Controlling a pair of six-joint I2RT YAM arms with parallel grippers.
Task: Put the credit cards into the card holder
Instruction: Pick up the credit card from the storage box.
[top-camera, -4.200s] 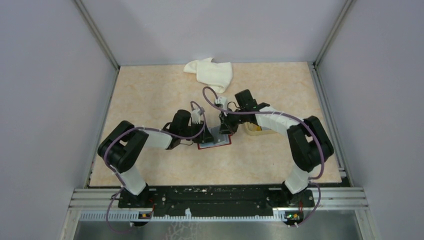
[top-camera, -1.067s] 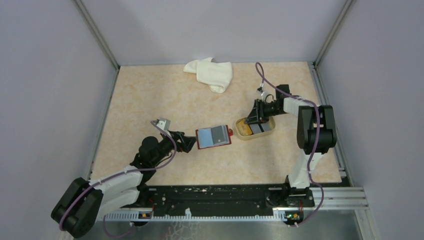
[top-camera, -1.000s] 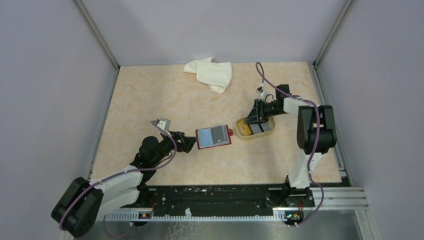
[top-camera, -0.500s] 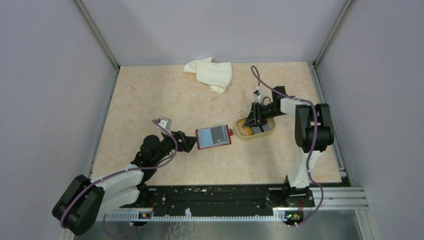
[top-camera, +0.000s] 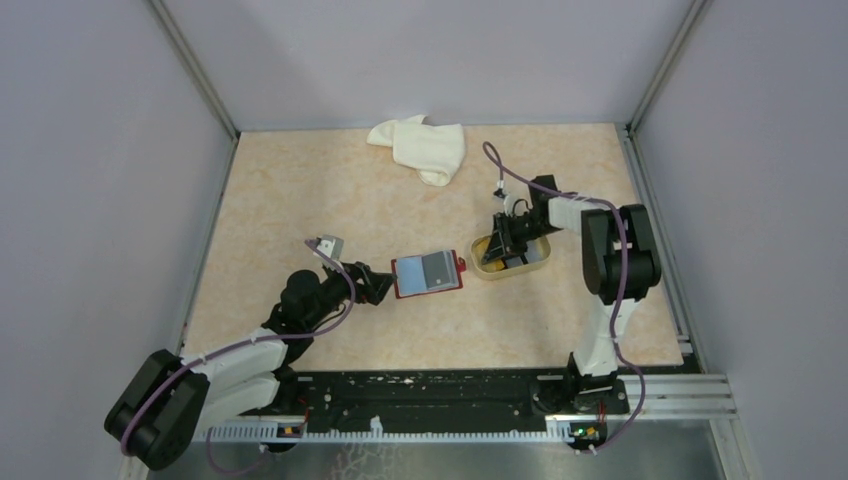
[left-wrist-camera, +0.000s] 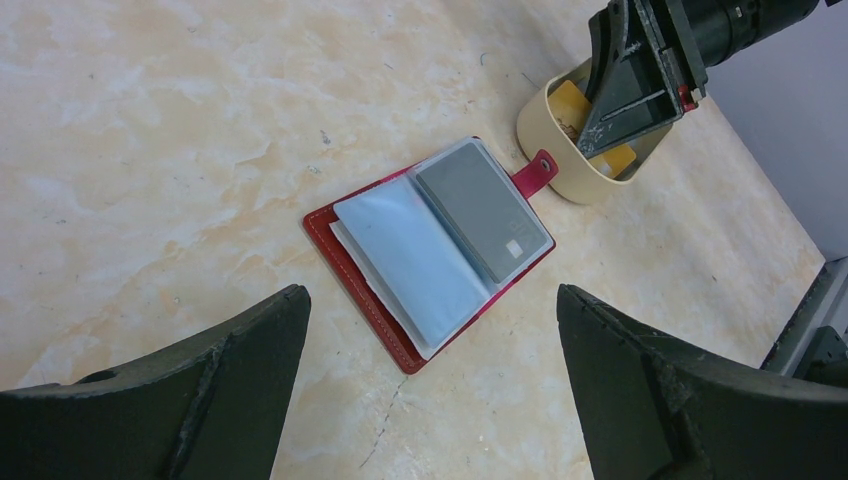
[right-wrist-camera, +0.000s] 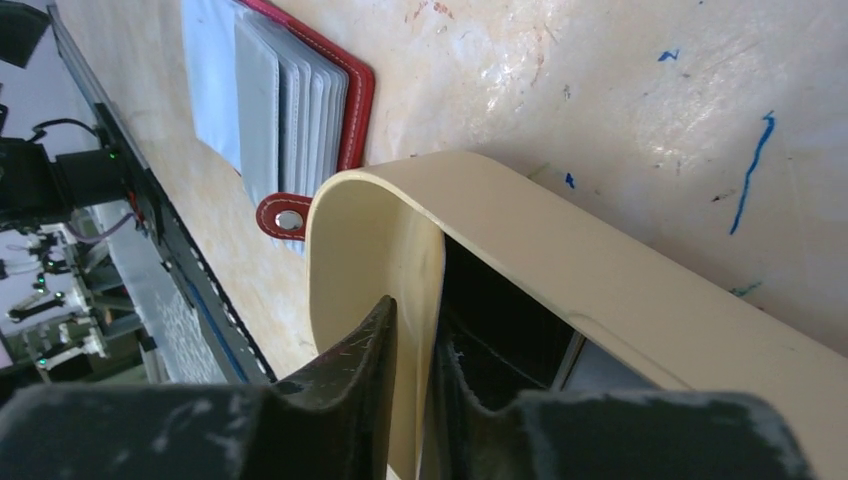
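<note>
**Worktop (top-camera: 330, 200) seen from above and from both wrists.**

Counted items:
- One card holder (top-camera: 428, 272), dark red. It lies open and flat near the middle of the worktop, with its snap tab (left-wrist-camera: 540, 168) pointing at the tray.
- One grey credit card (left-wrist-camera: 483, 212), sitting in the holder's sleeve on the tab side. The facing clear sleeves (left-wrist-camera: 405, 255) look empty.
- One beige tray (top-camera: 530, 268), just beside the tab.
- One white cloth (top-camera: 420, 147), crumpled at the far edge, well apart from the rest.

Yellow card surface shows in the tray as two patches (left-wrist-camera: 570, 100), one on either side of the right arm's fingers. Whether these belong to one card or two cannot be told.

The left end effector (top-camera: 375, 287) is spread wide, low over the worktop. It sits just beside the holder's near-left edge and touches nothing.

The right end effector (top-camera: 497, 250) is tipped down into the tray's left end. Its fingers (right-wrist-camera: 370, 340) are nearly pressed together, both inside the tray, closing on a yellow card.

Change from half a second earlier: the right wrist has shifted left along the tray towards the end nearest the holder, and its cable loop has moved with it. The left arm, holder, tray and cloth lie as before.
</note>
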